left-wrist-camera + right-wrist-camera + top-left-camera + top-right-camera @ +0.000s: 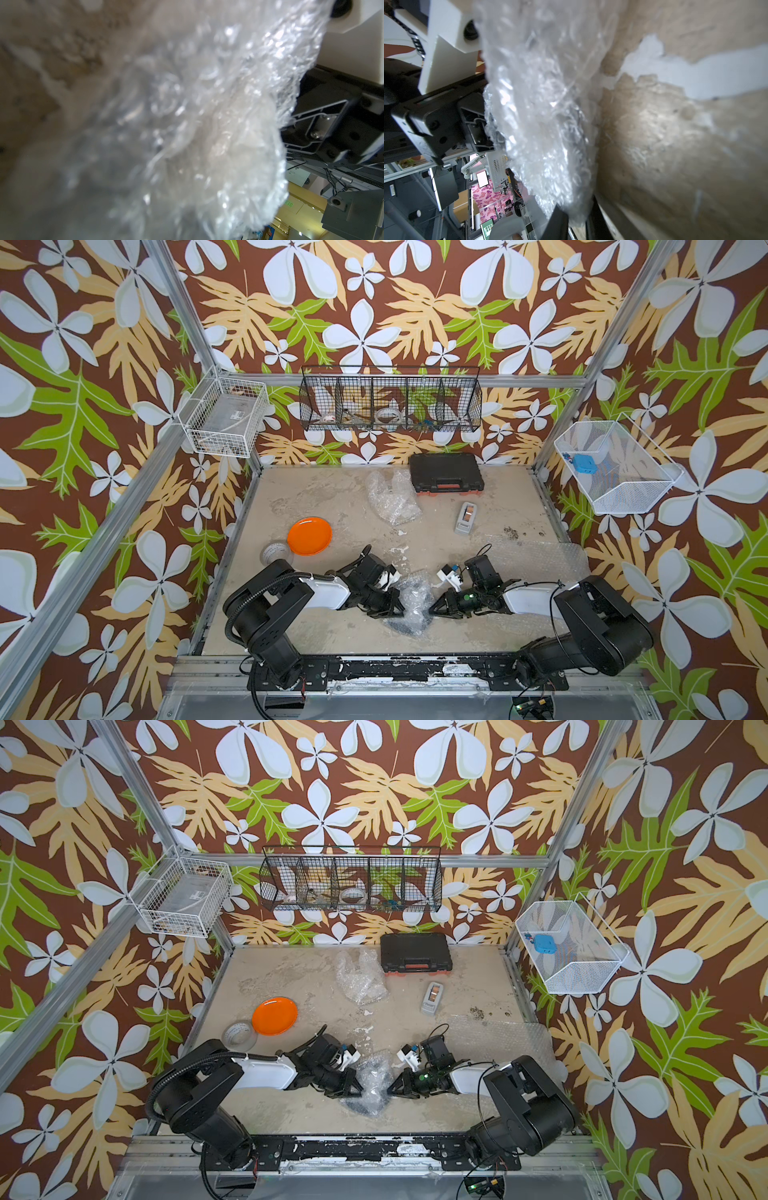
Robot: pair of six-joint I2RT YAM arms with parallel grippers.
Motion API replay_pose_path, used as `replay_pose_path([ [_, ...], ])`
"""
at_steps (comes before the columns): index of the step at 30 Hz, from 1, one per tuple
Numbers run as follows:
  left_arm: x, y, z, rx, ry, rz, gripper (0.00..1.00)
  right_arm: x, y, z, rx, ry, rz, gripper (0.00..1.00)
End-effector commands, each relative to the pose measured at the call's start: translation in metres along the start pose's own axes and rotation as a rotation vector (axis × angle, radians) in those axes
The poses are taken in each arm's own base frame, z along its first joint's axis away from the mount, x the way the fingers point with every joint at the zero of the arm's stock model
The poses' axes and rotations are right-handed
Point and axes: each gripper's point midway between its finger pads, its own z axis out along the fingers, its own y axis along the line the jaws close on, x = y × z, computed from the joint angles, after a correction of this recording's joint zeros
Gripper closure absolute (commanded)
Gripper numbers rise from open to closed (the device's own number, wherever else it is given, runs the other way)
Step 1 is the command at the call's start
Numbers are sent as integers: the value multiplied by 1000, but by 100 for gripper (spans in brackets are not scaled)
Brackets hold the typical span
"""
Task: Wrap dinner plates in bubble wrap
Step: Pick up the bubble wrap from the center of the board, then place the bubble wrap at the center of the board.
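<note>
- Clearly, my left gripper [395,609] was clamped on the crumpled bubble wrap [412,593] near the desk's [332,497] front edge.
- My right gripper [431,610] pinched its opposite side.
- Near the left edge, the orange plate [309,536] sat bare.

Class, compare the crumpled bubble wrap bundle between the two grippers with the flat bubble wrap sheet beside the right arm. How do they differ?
The bundle is bunched and crinkled; the sheet lies spread flat. The bundle has something dark inside; the sheet shows only table through it. The left gripper and right gripper grip the bundle from either side; neither is at the sheet. Both are clear, bubbled plastic.
</note>
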Motion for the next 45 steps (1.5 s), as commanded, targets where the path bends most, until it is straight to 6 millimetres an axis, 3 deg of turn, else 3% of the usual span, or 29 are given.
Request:
replay_pose_path([
  [1, 11, 67, -19, -355, -42, -119, 94, -12, 10, -3, -4, -38, -69, 94],
  [5, -19, 39, -51, -376, -152, -71, 75, -19, 20, -10, -1, -64, -84, 100],
  [9, -46, 8, -100, -369, -278, -45, 60, -33, 39, -19, -14, -97, -111, 100],
  [16, -83, -25, -188, -395, -440, 12, 52, -67, 69, -36, -40, -168, -142, 100],
  [18, -89, -30, -206, -391, -470, 20, 50, -80, 79, -41, -47, -192, -154, 100],
  [20, -92, -38, -213, -358, -477, 40, 50, -89, 84, -43, -43, -203, -159, 100],
  [24, -93, -67, -191, -148, -415, 83, 52, -97, 88, -41, -63, -207, -157, 100],
  [26, -92, -72, -180, -74, -388, 78, 52, -98, 88, -39, -64, -204, -153, 100],
  [30, -85, -66, -154, -9, -337, 70, 64, -87, 70, -27, -50, -153, -120, 100],
  [34, -66, -55, -112, 23, -228, 67, 75, -76, 57, -15, -42, -121, -100, 100],
  [38, -44, -31, -70, -4, -123, 38, 81, -69, 46, -5, -21, -108, -74, 100],
  [41, -27, 4, -46, -91, -49, -2, 84, -64, 34, 0, 22, -102, -55, 100],
  [45, -12, 41, -30, -185, 7, -46, 86, -57, 21, 3, 74, -87, -34, 91],
])
